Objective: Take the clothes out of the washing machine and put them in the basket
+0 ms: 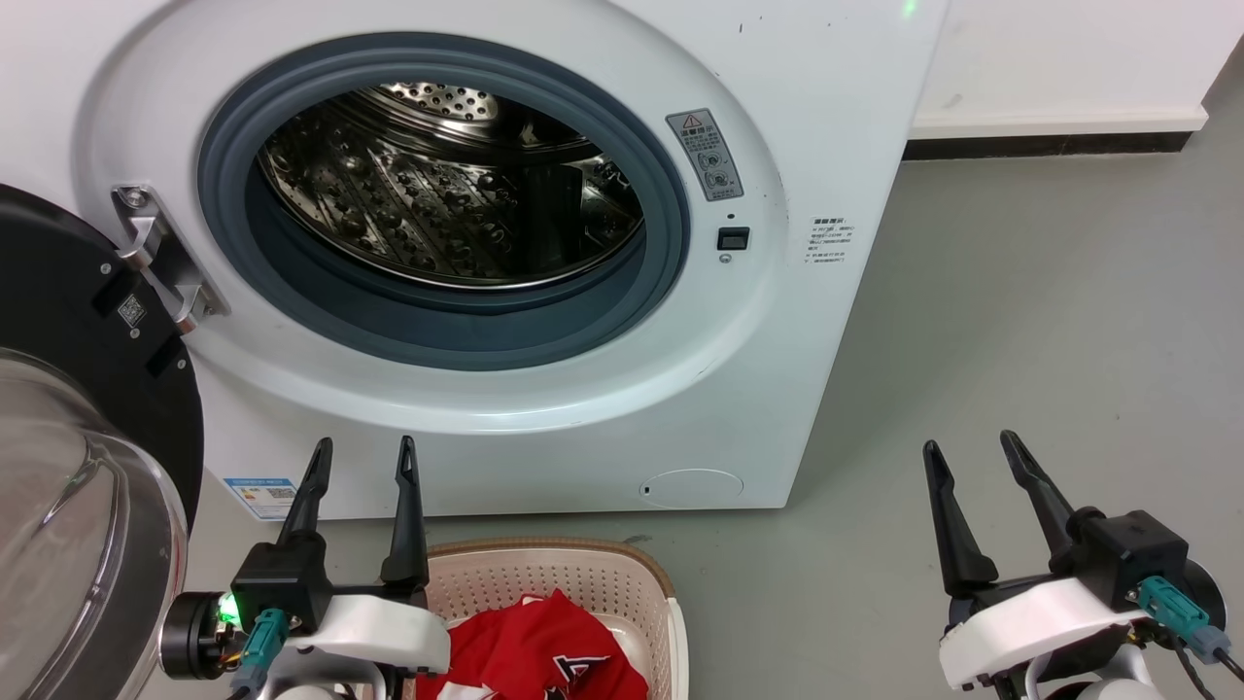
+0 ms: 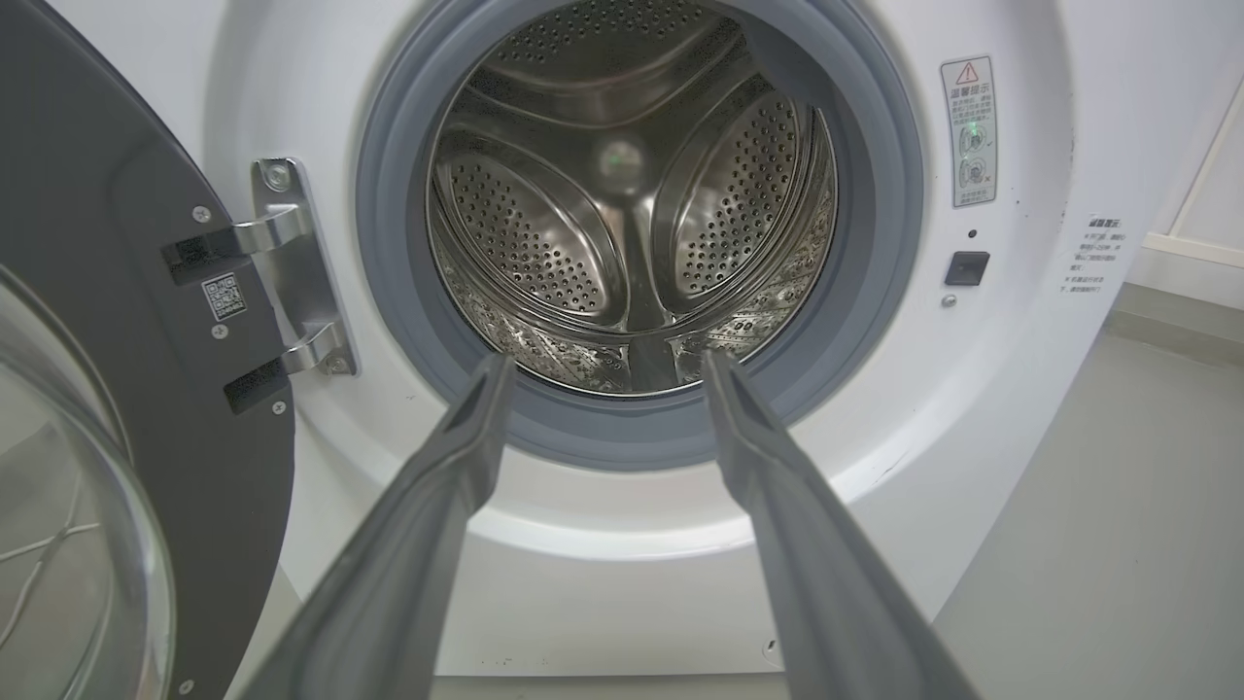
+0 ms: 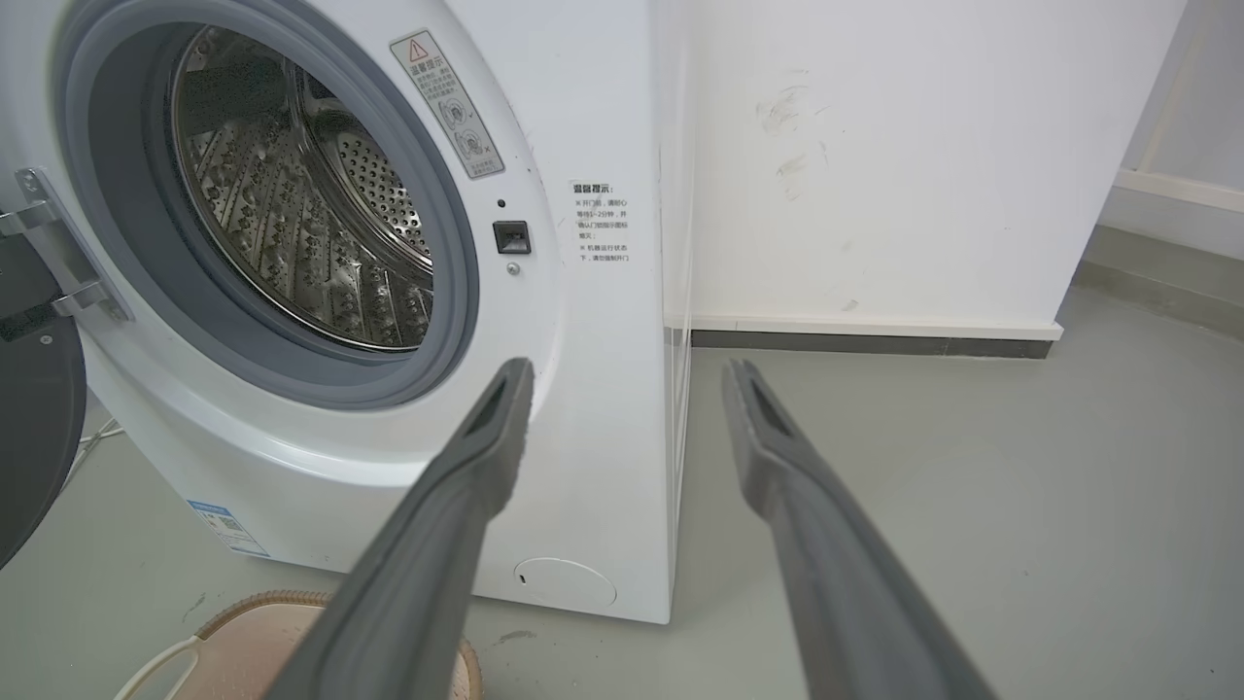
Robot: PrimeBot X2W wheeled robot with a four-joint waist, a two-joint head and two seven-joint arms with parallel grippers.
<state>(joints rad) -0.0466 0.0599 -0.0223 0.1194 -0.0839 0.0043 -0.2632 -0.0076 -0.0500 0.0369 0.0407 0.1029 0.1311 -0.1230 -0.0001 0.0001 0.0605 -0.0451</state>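
Clothes (image 1: 525,644) in basket (image 1: 569,576), lettering (image 1: 580,668) face-up

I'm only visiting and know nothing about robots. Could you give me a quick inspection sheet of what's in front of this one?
Surface: grey floor; machine and basket stand on it.
Job's things: washing machine with its door swung open; no clothes seen in the drum; red clothes lie in the basket in front of it.
Clutter: nothing seen.
Grippers: left claw open, holding nothing, by the basket's left side; right claw open, holding nothing, over the floor.
Cables: a teal plug with wires at each wrist.
Surroundings: white wall with dark skirting.
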